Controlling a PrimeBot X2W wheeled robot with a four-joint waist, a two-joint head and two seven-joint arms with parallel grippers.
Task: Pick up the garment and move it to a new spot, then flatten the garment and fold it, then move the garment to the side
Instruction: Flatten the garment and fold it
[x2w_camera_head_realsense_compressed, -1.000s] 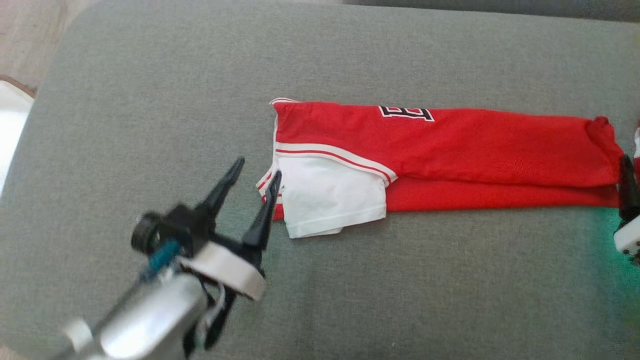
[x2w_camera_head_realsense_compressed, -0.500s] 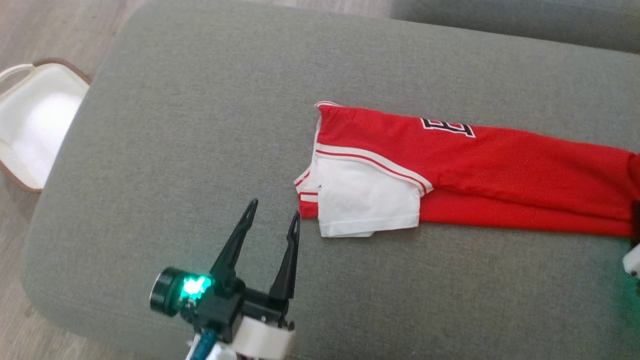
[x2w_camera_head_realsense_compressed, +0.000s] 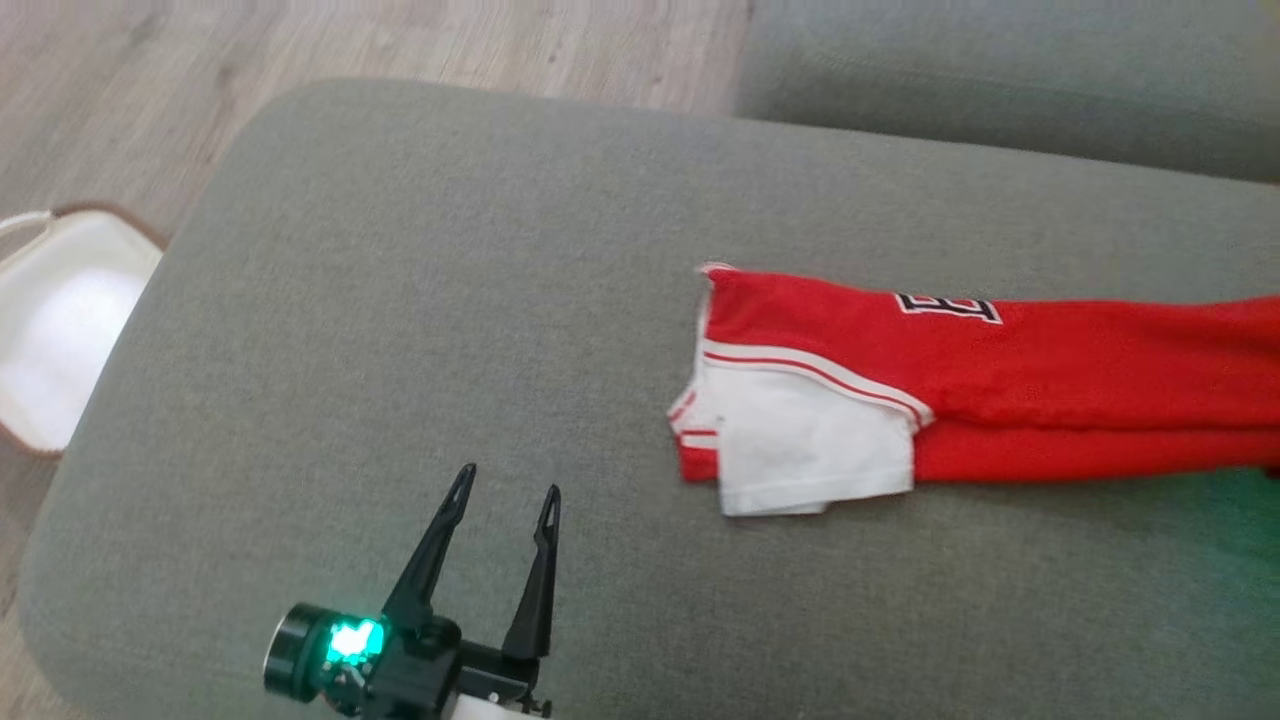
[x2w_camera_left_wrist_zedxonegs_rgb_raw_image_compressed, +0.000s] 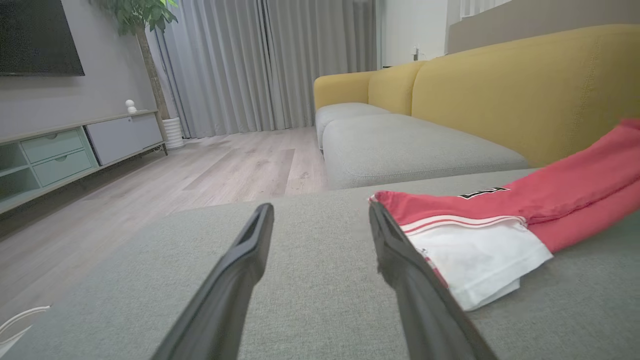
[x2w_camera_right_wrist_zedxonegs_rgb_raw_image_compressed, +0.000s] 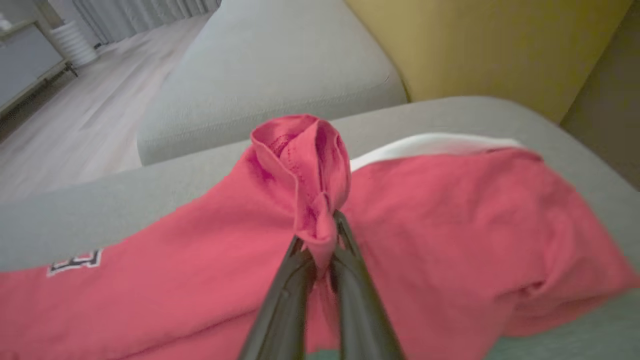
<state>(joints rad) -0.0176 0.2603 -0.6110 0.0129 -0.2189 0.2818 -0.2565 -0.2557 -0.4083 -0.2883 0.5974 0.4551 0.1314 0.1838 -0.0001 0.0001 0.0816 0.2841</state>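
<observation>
Half done by the look of it: garment (x2w_camera_head_realsense_compressed: 1000, 390) lies folded into a long strip on the cushion (x2w_camera_head_realsense_compressed: 400, 300). Right gripper (x2w_camera_right_wrist_zedxonegs_rgb_raw_image_compressed: 322, 235) is clenched on its bunched red end; left gripper (x2w_camera_head_realsense_compressed: 510, 481) is spread and empty. Cross-fold and the move aside remain.

The left gripper (x2w_camera_left_wrist_zedxonegs_rgb_raw_image_compressed: 320, 207) stands wide open, its two long dark fingers (x2w_camera_left_wrist_zedxonegs_rgb_raw_image_compressed: 235, 280) rising from six o'clock with the broad grey woven-fabric cushion (x2w_camera_left_wrist_zedxonegs_rgb_raw_image_compressed: 310, 300) showing between them. At three o'clock a long folded red fabric garment (x2w_camera_left_wrist_zedxonegs_rgb_raw_image_compressed: 575, 185) with a white panel and striped trim lies flat on that cushion; the right finger overlaps its white end, contact unclear. At one o'clock stands a mustard-yellow upholstered sofa (x2w_camera_left_wrist_zedxonegs_rgb_raw_image_compressed: 500, 90). Pale wooden plank floor (x2w_camera_left_wrist_zedxonegs_rgb_raw_image_compressed: 225, 165) runs toward eleven o'clock to grey pleated curtains (x2w_camera_left_wrist_zedxonegs_rgb_raw_image_compressed: 275, 60), with a pale low cabinet (x2w_camera_left_wrist_zedxonegs_rgb_raw_image_compressed: 60, 150) at nine o'clock
</observation>
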